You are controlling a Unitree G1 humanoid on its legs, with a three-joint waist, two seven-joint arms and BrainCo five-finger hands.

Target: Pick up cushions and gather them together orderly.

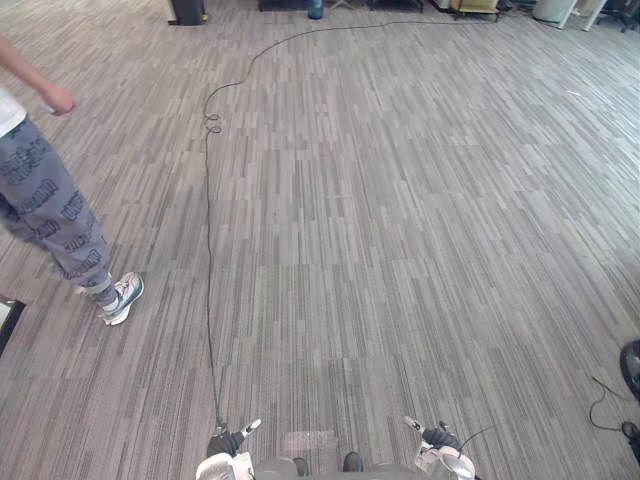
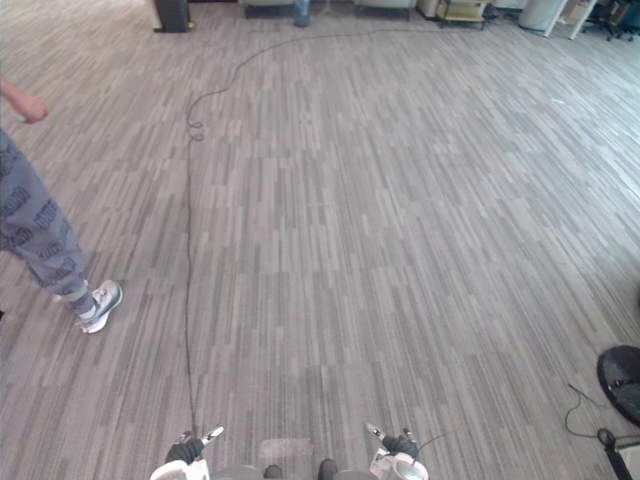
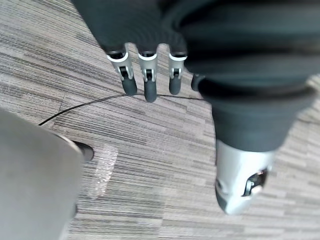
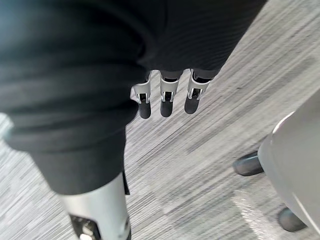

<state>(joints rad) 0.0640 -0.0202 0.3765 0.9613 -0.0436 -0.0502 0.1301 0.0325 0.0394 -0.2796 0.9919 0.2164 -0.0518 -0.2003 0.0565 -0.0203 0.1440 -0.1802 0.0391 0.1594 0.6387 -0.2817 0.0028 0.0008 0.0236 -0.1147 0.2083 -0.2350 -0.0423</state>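
My left hand (image 1: 225, 441) hangs low at my side above the grey carpet floor (image 1: 380, 220). Its fingers (image 3: 146, 82) point down, straight and relaxed, with nothing in them. My right hand (image 1: 440, 437) hangs the same way on the other side. Its fingers (image 4: 167, 100) are also loose and hold nothing.
A person (image 1: 45, 205) in patterned grey trousers and a white shoe (image 1: 122, 297) stands on the left, one hand out. A black round base (image 2: 622, 382) lies at the right edge. A dark stand (image 1: 188, 10), a blue object (image 1: 315, 8) and furniture line the far end.
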